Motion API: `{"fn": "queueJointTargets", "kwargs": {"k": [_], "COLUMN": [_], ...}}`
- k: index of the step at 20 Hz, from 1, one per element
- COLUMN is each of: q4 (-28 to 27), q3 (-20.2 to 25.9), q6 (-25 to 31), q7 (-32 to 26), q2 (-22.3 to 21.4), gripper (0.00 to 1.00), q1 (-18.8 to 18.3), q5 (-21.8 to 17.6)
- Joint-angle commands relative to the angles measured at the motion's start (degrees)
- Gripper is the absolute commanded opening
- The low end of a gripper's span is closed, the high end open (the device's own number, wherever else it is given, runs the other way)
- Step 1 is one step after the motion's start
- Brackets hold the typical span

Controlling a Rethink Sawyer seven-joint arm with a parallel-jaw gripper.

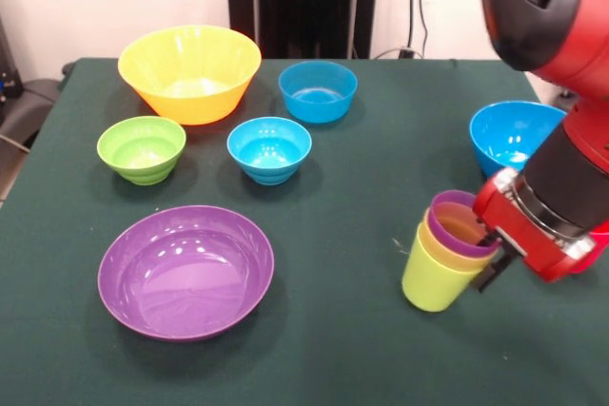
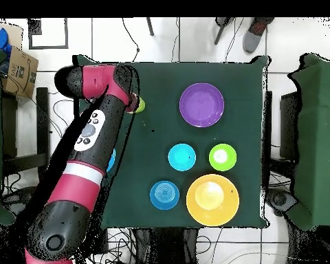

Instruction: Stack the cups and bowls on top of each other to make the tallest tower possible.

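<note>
Lower right of the front view: gripper [image 1: 493, 259] at the tilted tower [image 1: 447, 263] of lime, yellow, purple cups; whether its fingers grip, I cannot tell.

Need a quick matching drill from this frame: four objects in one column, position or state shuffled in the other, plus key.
Things:
1. purple bowl
2. lime green cup
3. yellow-orange bowl
4. large blue bowl

Places, front view:
A. partly hidden behind the arm
B. bottom of the nested cups
C. far side of the table, beside a small blue bowl
D. alone at the near left

Pairs: 1-D, 2-B, 3-C, 4-A
</note>
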Motion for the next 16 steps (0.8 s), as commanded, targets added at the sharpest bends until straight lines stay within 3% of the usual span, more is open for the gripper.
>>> {"fn": "queueJointTargets", "kwargs": {"k": [1, 8, 16], "q4": [15.16, 24.77, 28.05], "q3": [10.17, 18.4, 25.64], "q6": [-4.02, -6.74, -7.87], "q7": [-1.23, -13.36, -17.19], "q2": [-6.09, -15.67, -21.26], "gripper": [0.0, 0.0, 0.0], "q1": [-0.73, -3.54, -6.66], "q5": [-4.82, -5.64, -8.09]}}
